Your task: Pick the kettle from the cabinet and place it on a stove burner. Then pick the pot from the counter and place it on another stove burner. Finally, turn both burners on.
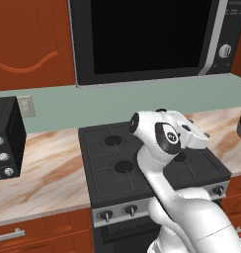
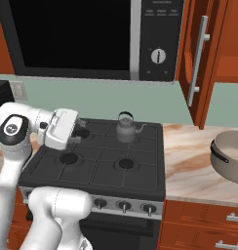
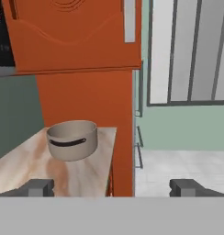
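While pincer (image 3: 112, 187) gapes wide (nothing held) | kettle (image 2: 125, 128) on back burner | no legible writing

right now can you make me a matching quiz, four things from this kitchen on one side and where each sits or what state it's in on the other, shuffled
Things:
1. kettle
2. pot
3. cabinet door
4. gripper

Places or states:
A. on the counter, right of the stove
B. swung open
C. open, holding nothing, facing the pot
D. on a back burner of the cooktop

Pairs: 1-D, 2-A, 3-B, 4-C
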You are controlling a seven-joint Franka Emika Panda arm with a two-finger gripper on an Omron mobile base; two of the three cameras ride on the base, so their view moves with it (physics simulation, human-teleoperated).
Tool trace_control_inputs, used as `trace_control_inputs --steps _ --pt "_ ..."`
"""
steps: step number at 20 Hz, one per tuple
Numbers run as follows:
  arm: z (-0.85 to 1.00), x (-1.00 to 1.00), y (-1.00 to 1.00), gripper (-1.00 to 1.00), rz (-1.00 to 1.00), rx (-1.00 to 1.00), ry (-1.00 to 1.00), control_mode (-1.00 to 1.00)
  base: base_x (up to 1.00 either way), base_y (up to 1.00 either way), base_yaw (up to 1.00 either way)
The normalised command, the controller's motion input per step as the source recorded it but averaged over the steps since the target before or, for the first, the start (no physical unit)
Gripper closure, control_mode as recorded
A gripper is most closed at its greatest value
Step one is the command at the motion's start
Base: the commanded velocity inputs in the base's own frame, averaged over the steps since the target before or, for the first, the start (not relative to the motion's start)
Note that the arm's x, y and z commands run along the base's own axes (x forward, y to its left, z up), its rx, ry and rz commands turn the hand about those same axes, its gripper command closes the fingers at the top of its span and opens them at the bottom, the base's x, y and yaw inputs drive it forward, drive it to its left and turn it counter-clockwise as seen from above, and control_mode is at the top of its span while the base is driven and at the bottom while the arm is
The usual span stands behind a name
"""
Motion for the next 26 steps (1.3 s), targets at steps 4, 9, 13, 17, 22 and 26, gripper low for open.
trace_control_inputs --steps 4,9,13,17,22,26 --pt "0.27 -0.65 0.00 -1.00 0.00 0.15 0.00 -1.00 0.00 0.00 0.00" --pt "0.13 -0.62 0.00 -1.00 0.03 0.21 0.00 -1.00 0.00 0.00 0.00" --pt "0.08 -0.48 0.00 -1.00 0.11 0.26 0.00 -1.00 0.00 0.00 0.00" --pt "0.03 -0.38 0.00 -1.00 0.15 0.25 0.00 -1.00 0.00 0.00 0.00" --pt "0.00 -0.23 0.02 -1.00 0.20 0.26 0.00 -1.00 0.00 0.00 0.00" --pt "0.00 -0.26 0.07 -1.00 0.19 0.23 0.00 -1.00 0.00 0.00 0.00"
